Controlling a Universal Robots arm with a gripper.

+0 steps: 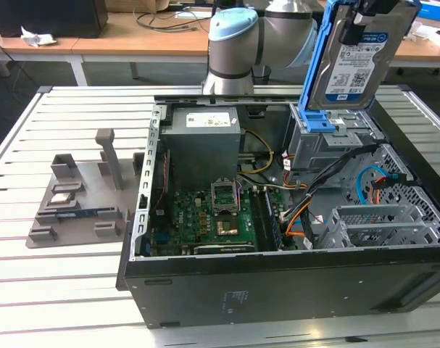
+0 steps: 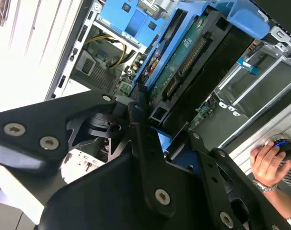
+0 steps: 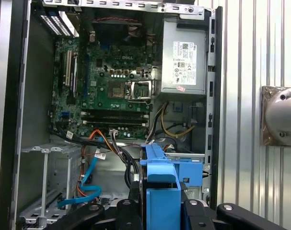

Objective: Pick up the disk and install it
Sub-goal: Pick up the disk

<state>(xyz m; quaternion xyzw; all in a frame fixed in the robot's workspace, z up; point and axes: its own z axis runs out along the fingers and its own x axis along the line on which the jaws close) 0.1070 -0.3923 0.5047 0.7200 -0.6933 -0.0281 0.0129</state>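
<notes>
The exterior view's top edge cuts off the disk (image 1: 354, 65) and the jaws' grip.

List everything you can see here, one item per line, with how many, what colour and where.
disk: one, silver with a blue carrier frame, upright above the case at the exterior view's right
computer case: one, black, open, on the table
power supply: one, grey with a white sticker, inside the case
motherboard: one, green, inside the case beside the power supply
cables: several, orange and blue, inside the case
fixture: one, grey, on the table at the exterior view's left
table: one, white, slatted
person's hand: one, by the case in the second wrist view
robot arm: one, silver and pale blue, behind the case
gripper: one, black, shut on the disk
</notes>
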